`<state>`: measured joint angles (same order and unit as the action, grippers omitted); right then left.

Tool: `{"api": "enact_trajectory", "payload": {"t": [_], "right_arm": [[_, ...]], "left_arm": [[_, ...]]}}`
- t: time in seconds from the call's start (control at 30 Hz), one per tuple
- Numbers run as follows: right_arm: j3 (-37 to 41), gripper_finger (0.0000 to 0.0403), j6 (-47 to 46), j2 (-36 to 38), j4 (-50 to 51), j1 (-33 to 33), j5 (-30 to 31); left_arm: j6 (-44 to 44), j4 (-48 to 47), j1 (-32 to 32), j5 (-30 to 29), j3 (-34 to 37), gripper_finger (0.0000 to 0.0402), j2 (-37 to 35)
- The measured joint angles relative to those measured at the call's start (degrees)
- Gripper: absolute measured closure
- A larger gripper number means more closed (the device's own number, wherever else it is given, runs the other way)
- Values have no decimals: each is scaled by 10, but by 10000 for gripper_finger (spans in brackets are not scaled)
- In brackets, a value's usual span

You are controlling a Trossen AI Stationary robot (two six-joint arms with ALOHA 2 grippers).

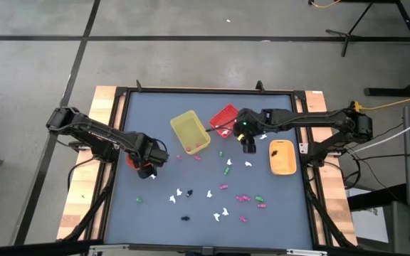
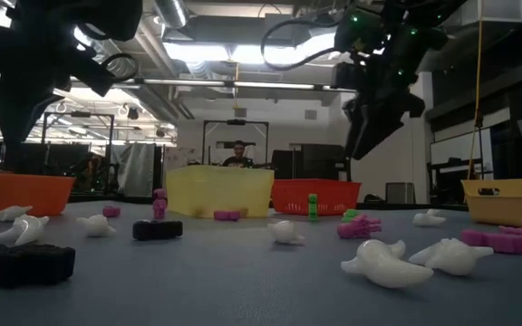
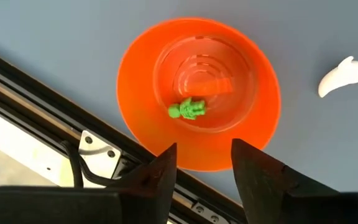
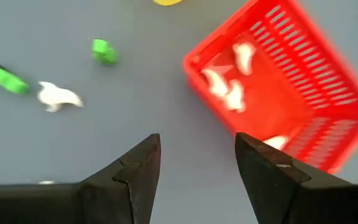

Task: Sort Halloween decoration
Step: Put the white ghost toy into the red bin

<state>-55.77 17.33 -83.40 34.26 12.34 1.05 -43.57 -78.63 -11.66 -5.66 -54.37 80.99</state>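
Sorting is, as we judge it, only partly done. In the left wrist view a green trinket [image 3: 187, 110] already lies inside the orange bowl [image 3: 135, 124], and the left gripper [image 3: 204, 163] hangs just above the bowl with its fingers spread and empty. The red bin [image 4: 328, 124] holds several white pieces [image 4: 229, 87], and the right gripper [image 4: 197, 162] hovers beside it, also spread and holding nothing. We see a dark piece in the orange tray [image 1: 284, 165]. Many trinkets [image 1: 223, 188], white, pink, green and black, are scattered on the table [image 1: 134, 213] in front of the yellow bin [image 1: 189, 131], so much work is left.
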Motion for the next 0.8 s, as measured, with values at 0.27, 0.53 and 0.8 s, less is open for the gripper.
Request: {"api": "enact_trajectory", "payload": {"t": [0.27,0.53,0.8], "right_arm": [[0,196,-143,0,46,-2,-132],[0,196,-158,0,44,-81,-156],[0,196,-201,0,44,-170,-11]], "left_arm": [[0,3,0,2,0,264,0],[-13,3,0,2,0,264,0],[-14,3,0,0,0,264,0]]}}
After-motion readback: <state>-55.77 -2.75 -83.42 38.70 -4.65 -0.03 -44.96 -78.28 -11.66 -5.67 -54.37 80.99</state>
